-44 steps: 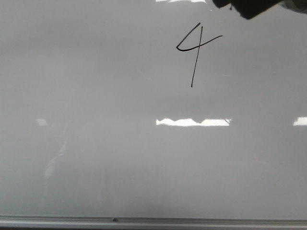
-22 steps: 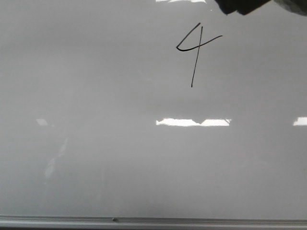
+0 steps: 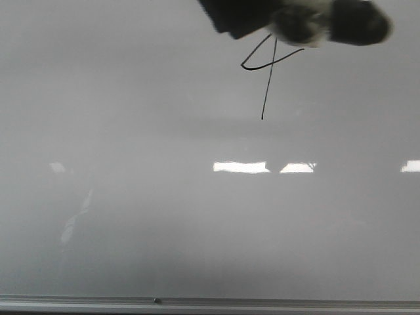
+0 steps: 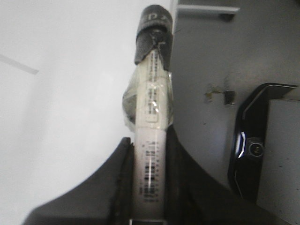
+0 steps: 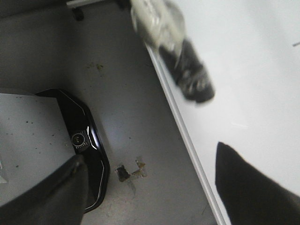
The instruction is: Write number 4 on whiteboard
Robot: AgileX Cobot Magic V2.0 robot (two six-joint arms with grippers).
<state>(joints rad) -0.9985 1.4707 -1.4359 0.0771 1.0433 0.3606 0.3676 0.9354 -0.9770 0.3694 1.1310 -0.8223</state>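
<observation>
1. Front view: the number 4 [image 3: 270,61], a thin black open-topped figure, sits in the upper right-of-centre part of the whiteboard [image 3: 131,197]. Its long stroke slants down to end above a bright strip of reflected light.
2. A blurred marker [image 3: 298,23] cuts across the top of the frame, pale and tape-wrapped at the middle and black at its right end. It covers the very top of the number 4. Whether it touches the board cannot be told.
3. A thin grey rim [image 3: 197,304] runs along the bottom edge of the frame; the rest of the board is glossy pale grey.
4. Left wrist view: the left pincer [image 4: 149,140] is clamped narrow on the marker's white, label-printed barrel. The black cap end points away from the camera, along the board's edge.
5. In the same view the board fills the left half of the frame. Grey floor [image 4: 201,70] and a glossy black housing [image 4: 248,145] with a small lens lie to the right.
6. Right wrist view: the right pincer [image 5: 149,154] stands wide, 2 dark fingers [image 5: 253,187] far apart in the bottom corners, with nothing between them.
7. There the marker shows as a blur in the upper middle, over the board's edge. The board fills the right side, the floor and black housing the left.
</observation>
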